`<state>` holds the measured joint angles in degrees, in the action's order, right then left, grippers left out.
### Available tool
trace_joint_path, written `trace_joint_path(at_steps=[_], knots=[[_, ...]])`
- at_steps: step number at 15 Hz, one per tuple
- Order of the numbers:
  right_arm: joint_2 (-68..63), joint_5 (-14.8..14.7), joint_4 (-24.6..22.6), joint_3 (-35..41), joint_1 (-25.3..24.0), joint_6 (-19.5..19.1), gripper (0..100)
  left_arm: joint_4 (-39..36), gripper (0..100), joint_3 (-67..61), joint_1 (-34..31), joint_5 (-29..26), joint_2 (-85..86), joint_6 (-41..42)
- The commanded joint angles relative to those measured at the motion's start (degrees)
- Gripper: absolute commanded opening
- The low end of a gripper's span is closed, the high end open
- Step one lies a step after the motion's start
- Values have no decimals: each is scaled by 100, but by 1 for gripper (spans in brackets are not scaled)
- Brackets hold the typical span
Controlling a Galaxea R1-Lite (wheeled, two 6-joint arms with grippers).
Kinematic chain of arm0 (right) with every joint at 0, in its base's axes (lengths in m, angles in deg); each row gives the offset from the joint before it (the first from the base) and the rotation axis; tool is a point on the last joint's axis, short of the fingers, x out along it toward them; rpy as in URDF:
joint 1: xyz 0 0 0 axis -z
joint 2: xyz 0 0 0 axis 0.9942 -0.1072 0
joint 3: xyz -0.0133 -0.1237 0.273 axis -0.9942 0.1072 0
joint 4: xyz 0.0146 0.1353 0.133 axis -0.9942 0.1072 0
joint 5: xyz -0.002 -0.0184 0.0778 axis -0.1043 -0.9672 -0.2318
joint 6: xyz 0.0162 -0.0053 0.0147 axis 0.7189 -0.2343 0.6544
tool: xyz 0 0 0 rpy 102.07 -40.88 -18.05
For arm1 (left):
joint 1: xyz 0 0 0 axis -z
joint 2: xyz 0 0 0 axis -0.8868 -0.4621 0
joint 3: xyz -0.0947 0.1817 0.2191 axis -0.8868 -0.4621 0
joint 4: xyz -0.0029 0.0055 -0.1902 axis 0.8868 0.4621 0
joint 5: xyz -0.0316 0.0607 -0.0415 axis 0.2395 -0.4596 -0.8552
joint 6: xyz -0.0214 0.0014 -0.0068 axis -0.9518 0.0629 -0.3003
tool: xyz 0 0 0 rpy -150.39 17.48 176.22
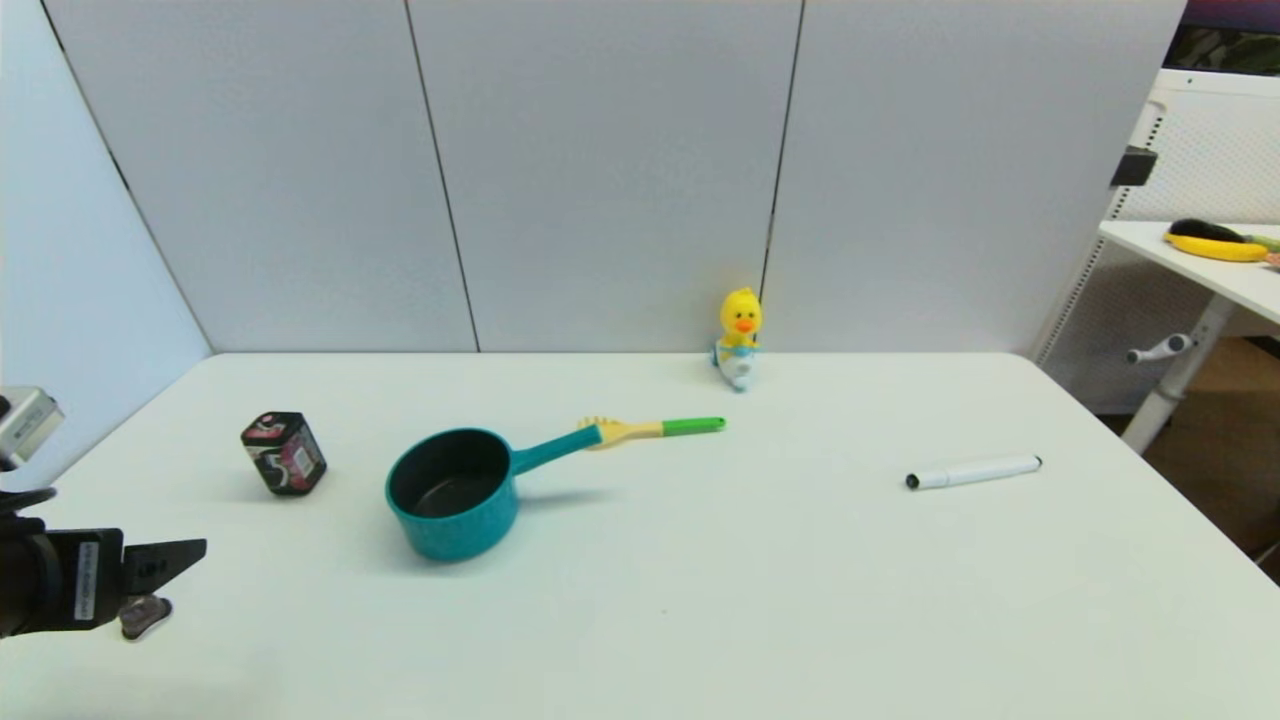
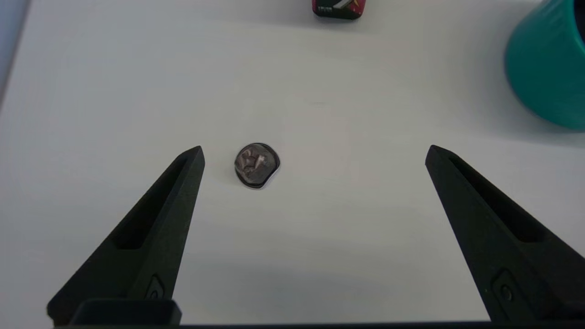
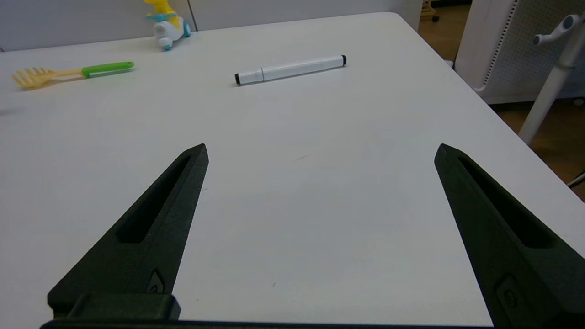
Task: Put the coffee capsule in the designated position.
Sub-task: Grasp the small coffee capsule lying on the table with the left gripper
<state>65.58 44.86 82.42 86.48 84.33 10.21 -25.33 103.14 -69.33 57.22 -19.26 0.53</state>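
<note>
Coffee capsule (image 2: 256, 165) sits on the white table (image 1: 760, 600), well to the near-left of the teal saucepan (image 1: 455, 495), which serves as landmark for everything else. From the left wrist camera it shows its dented dark top and a sliver of pale rim, lying between the two black fingers but much closer to one of them than to the other, touching neither. The left gripper (image 2: 314, 153) hovers over it with its fingers spread wide and nothing in them. In the head view the capsule (image 1: 143, 614) peeks out just under the gripper's tip.

The step in hand looks like the approach before the pick: the gripper is lined up roughly, not centred. The next move likely calls for a small sideways shift so the capsule lies midway, then a descent and a gentle close on so small a thing.

Left of the saucepan stands a black tin (image 1: 284, 453). Beyond its handle lies a toy fork (image 1: 655, 430), farther back a toy duck (image 1: 739, 338), and well to the right a white marker (image 1: 973, 472). The right gripper (image 3: 320, 153) hangs idle over bare table near the marker, also released and empty.
</note>
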Motion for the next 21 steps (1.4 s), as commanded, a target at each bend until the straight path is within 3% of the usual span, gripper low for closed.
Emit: trace_joint_path(at_steps=[1, 5, 11, 21], knots=[[-7, -4, 0, 9, 4, 5, 100, -381, 100, -70, 0, 9, -695, -25], [-7, -4, 0, 9, 4, 5, 100, -1822, 100, -685, -9, 123, -977, -192], [-7, -4, 0, 0, -5, 5, 100, -3079, 100, -1679, -9, 1169, -933, -561], [-7, -4, 0, 9, 4, 5, 100, -4978, 100, -2171, -18, 1196, -1407, -710]])
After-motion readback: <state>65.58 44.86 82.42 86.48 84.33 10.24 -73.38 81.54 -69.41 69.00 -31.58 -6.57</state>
